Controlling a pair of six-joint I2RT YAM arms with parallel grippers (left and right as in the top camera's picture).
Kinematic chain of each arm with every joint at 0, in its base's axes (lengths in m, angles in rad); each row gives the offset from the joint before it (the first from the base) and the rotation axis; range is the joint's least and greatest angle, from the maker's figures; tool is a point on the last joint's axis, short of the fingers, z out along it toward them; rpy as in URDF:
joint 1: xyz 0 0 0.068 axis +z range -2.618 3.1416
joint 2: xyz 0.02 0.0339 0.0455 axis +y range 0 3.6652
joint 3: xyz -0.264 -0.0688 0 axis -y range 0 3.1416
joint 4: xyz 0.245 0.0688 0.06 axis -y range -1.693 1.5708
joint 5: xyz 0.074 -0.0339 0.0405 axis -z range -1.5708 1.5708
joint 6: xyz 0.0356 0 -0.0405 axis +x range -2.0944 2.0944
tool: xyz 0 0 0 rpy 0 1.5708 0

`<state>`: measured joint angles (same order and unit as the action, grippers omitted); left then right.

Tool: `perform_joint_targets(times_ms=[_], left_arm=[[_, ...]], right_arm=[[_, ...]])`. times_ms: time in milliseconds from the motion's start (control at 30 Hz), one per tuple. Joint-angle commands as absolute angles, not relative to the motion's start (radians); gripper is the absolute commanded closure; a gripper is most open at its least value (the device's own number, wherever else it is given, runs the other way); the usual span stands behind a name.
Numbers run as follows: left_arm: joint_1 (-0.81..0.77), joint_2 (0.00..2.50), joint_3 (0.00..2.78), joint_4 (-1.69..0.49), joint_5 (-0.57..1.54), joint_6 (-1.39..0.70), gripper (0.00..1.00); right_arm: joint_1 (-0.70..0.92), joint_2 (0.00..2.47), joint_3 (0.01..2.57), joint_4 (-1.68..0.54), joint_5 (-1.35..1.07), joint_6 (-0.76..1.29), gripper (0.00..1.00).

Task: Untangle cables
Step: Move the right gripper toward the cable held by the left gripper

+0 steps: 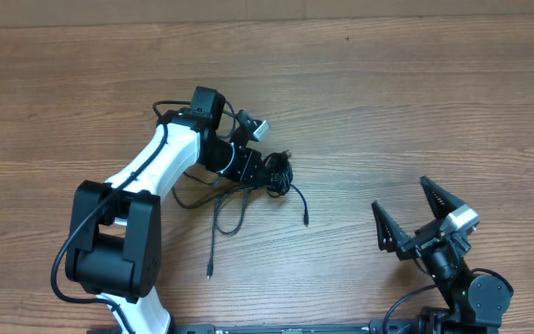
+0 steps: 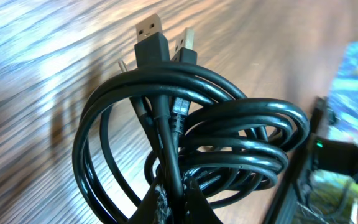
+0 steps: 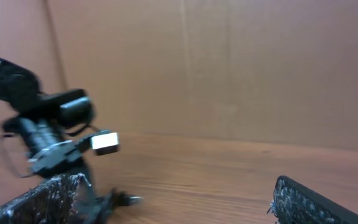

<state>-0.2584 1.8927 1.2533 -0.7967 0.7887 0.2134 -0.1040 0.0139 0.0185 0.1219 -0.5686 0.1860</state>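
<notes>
The cables point(image 1: 276, 174) are thin black cords bunched in a knot at the table's middle, with loose strands trailing toward the front point(image 1: 213, 243) and one end curving right point(image 1: 302, 206). My left gripper point(image 1: 265, 171) is shut on the knot. The left wrist view shows the coiled black loops point(image 2: 229, 143) right at my fingertips point(image 2: 178, 200), with two USB plugs point(image 2: 151, 38) sticking up. My right gripper point(image 1: 413, 215) is open and empty at the front right, apart from the cables. Its fingers point(image 3: 173, 202) frame bare table, and a plug end point(image 3: 126, 199) shows blurred at the left.
The wooden table point(image 1: 415, 102) fills the overhead view. A brown cardboard wall point(image 3: 229, 68) stands behind the table. The left arm point(image 1: 146, 172) stretches from the front left toward the middle. The right arm's base point(image 1: 471, 292) is at the front right corner.
</notes>
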Motion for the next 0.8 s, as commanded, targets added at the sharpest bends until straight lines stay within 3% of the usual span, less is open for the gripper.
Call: perform_joint_targets(times_ms=[0,200,600,767], left_arm=[[-0.265,1.896,1.289,-0.801,0.956,0.302,0.96],[-0.263,1.896,1.384,-0.891,1.022,0.256,0.96],[-0.282,1.896,1.487,-0.916,1.022,0.019,0.96],[-0.282,1.896,1.488,-0.911,1.021,-0.143,0.96]], right_arm=[[-0.101,0.012,0.064,0.117,-0.632,0.316,0.0],[-0.101,0.094,0.262,0.047,-0.673,0.322,0.0],[-0.1,0.588,0.92,-0.549,-0.694,0.284,0.0],[-0.1,0.763,1.058,-0.738,-0.712,0.232,0.0]])
